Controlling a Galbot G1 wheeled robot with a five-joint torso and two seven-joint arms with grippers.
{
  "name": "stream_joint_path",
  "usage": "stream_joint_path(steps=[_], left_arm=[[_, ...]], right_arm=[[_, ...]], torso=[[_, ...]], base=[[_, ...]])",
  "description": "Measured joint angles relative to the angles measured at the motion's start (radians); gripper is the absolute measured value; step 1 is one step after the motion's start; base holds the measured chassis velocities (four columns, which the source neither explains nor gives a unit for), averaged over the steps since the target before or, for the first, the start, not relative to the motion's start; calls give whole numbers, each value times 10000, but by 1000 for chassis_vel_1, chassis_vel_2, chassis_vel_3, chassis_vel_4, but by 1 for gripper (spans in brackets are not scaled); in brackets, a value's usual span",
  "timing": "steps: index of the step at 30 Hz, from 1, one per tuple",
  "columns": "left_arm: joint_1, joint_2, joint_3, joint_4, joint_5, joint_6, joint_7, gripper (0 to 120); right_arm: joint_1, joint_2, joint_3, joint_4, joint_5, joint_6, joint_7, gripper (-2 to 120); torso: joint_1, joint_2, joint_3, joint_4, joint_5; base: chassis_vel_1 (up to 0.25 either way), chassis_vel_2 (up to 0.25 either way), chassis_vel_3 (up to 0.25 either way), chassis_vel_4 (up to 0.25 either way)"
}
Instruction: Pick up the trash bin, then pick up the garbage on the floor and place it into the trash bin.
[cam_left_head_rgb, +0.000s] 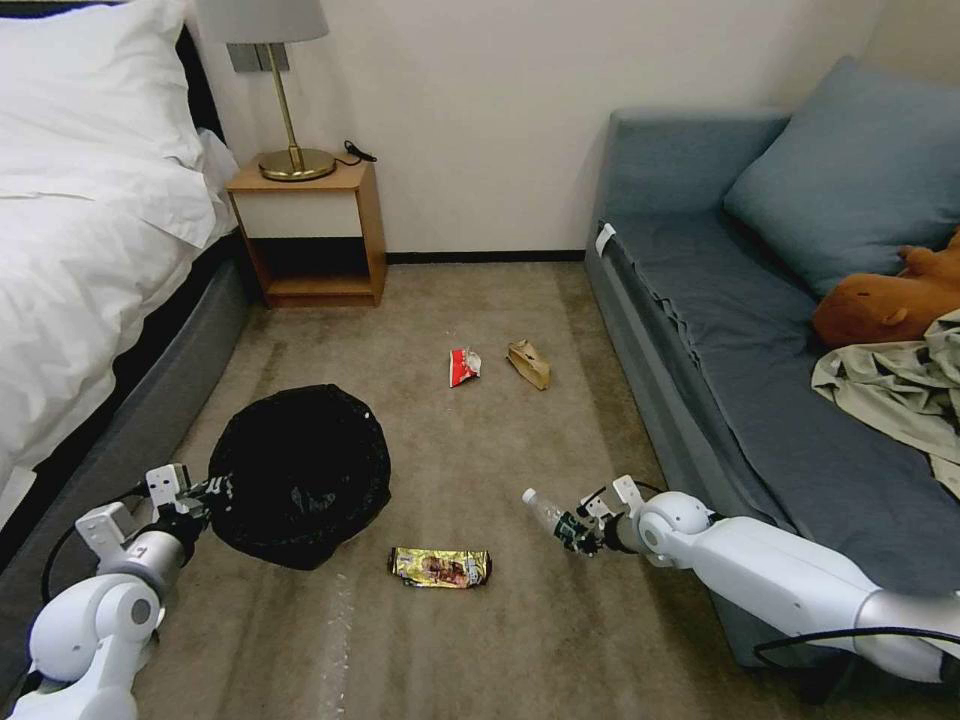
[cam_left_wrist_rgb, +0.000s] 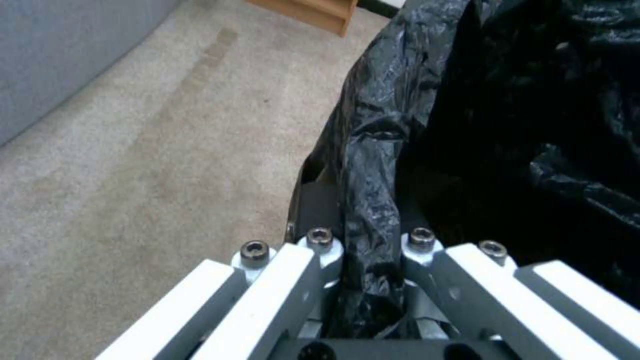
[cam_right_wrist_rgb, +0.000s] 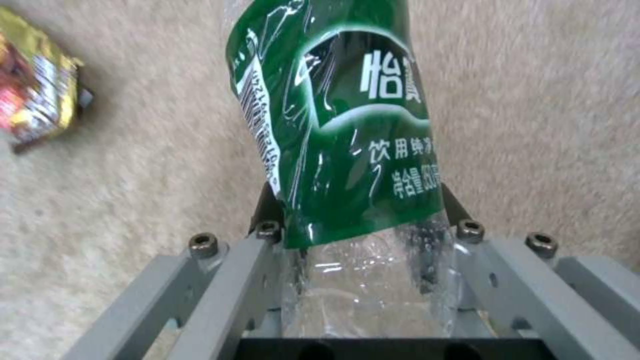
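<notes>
A white-sheeted bed (cam_left_head_rgb: 80, 230) is lying far left, beside a wooden nightstand (cam_left_head_rgb: 315, 235) bearing a brass lamp (cam_left_head_rgb: 285, 100). A blue sofa (cam_left_head_rgb: 760, 330) is sitting right, carrying a plush toy (cam_left_head_rgb: 890, 300) and crumpled garment (cam_left_head_rgb: 900, 385).

My arms are glossy white with rounded joints, trailing black cables, and my grey linkages carry dark hex-socket screws.

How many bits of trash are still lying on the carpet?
3: the gold wrapper nearest the robot, and the red-white packet beside the brown paper bag farther off. The bottle is in the right gripper.
</notes>
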Motion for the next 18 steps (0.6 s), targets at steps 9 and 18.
stream_joint_path(steps=[9,18], left_arm=[[-360,226,404,444,52,1,-116,4],[-875,444,1018,930,-295,136,-334,4]], right_arm=[[778,-749,58,1606,419,-79,835,26],[1973,-1957,733,3558,853,-83,1348,25]], torso=[[0,2,0,1,-1],[0,2,-1,-1,-4]], base=[[0,0,0,0],[0,0,0,0]])
